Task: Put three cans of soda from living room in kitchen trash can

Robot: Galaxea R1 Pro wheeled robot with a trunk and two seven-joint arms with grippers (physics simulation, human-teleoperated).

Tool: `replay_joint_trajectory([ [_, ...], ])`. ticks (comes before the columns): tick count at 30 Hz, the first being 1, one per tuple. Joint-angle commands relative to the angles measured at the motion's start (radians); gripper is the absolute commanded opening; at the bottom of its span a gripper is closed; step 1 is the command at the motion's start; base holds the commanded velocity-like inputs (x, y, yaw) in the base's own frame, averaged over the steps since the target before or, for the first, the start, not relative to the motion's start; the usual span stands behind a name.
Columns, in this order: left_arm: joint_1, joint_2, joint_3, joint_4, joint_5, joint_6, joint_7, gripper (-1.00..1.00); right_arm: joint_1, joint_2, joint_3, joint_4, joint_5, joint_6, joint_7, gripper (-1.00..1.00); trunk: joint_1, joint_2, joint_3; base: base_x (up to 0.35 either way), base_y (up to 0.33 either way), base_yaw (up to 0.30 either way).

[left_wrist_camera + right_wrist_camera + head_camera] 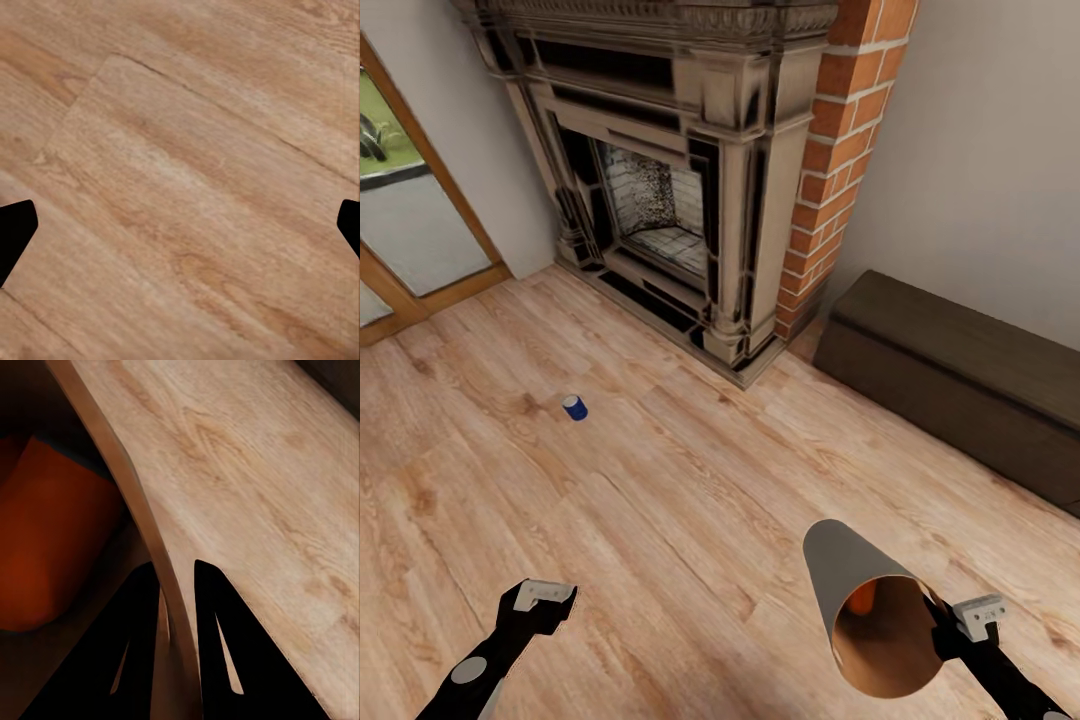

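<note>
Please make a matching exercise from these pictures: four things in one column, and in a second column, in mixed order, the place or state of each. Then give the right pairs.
Things:
1. blue can
2. orange can
3. bin
4. left tool

Places or states:
A. inside the bin
B. open, holding nothing, above the wood floor
C. alone on the floor, in front of the fireplace
D. tilted, its rim clamped by the right tool

Pairs: 1-C, 2-A, 3-D, 4-B
</note>
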Motion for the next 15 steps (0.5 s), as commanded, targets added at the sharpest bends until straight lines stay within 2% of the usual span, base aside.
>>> replay_joint_trajectory([
  [1, 0.0, 0.0, 0.0, 0.0, 0.0, 0.0, 0.0, 1.0, 0.0, 0.0, -0.001, -0.001, -0.012, 0.002, 0.011, -1.0, 0.0, 0.0, 0.001, 0.047, 0.316, -0.115],
  [15, 0.0, 0.001, 0.0, -0.001, 0.0, 0.0, -0.012, 1.0, -0.001, -0.004, -0.002, -0.002, -0.014, 0.003, 0.012, -1.0, 0.0, 0.0, 0.012, 0.12, 0.316, -0.199],
])
